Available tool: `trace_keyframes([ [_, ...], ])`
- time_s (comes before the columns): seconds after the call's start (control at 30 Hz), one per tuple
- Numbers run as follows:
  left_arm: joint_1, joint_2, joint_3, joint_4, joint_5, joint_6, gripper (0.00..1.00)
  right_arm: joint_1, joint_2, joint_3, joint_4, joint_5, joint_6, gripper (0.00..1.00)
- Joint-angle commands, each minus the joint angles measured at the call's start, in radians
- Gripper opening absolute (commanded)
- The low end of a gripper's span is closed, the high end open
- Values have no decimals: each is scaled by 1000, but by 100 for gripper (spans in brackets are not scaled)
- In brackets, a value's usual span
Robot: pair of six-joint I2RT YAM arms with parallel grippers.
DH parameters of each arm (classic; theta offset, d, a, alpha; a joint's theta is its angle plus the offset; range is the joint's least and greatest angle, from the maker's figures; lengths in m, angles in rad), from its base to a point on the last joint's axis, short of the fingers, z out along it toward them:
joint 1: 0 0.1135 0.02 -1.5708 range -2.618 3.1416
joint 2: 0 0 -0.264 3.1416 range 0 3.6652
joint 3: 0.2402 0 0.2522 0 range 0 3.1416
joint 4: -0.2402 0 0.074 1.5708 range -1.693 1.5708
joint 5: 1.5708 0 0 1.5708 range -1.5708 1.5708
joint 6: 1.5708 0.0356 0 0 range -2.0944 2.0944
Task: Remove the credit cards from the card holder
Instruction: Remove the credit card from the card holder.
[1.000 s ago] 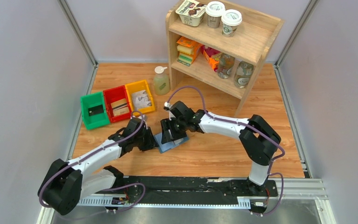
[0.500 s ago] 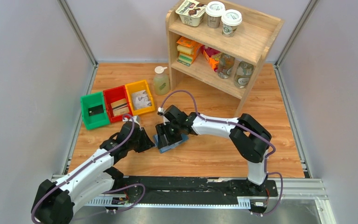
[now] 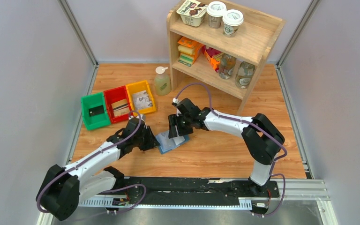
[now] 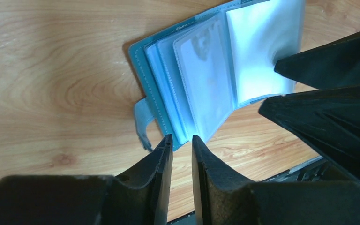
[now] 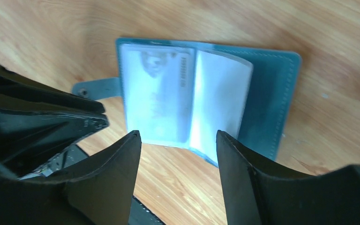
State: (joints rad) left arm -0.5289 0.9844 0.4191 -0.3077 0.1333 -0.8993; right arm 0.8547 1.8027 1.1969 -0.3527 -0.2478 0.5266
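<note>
Wood table (image 3: pixel 215 150) carries the open card holder (image 3: pixel 166 143) just ahead of the left gripper (image 4: pixel 182 138), whose tips are narrowly parted and empty, the sleeved credit card (image 5: pixel 157 93) blurred, and beyond it the wide-spread right gripper (image 5: pixel 177 136) has drawn back, uncovering pages hidden earlier.

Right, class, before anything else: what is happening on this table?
Two robot arms are working on a blue card holder lying open on the wooden table. The left gripper, jaws slightly apart, sits at the holder's left edge; the right gripper hovers over its pages, jaws wide, holding nothing. One card sits in the open page; a tan card lies in the red bin.
</note>
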Motion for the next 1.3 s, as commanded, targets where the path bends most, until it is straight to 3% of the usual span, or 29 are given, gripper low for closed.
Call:
trace_keyframes([
  [0.0, -5, 63, 66, 84, 48, -12, 31, -31, -43, -55, 37, 44, 13, 63],
  [0.3, -3, 197, 110, 145, 68, -24, 39, -54, -80, -108, 61, 53, 15, 62],
  [0.83, -20, 359, 256, 271, 167, -35, 39, -97, -223, -194, 83, 117, 13, 62],
  [1.1, -111, 588, 415, 344, 233, -24, 38, -114, -380, -296, 104, 312, 33, 61],
  [1.27, -120, 628, 434, 381, 263, -44, 38, -129, -413, -323, 116, 285, 15, 56],
])
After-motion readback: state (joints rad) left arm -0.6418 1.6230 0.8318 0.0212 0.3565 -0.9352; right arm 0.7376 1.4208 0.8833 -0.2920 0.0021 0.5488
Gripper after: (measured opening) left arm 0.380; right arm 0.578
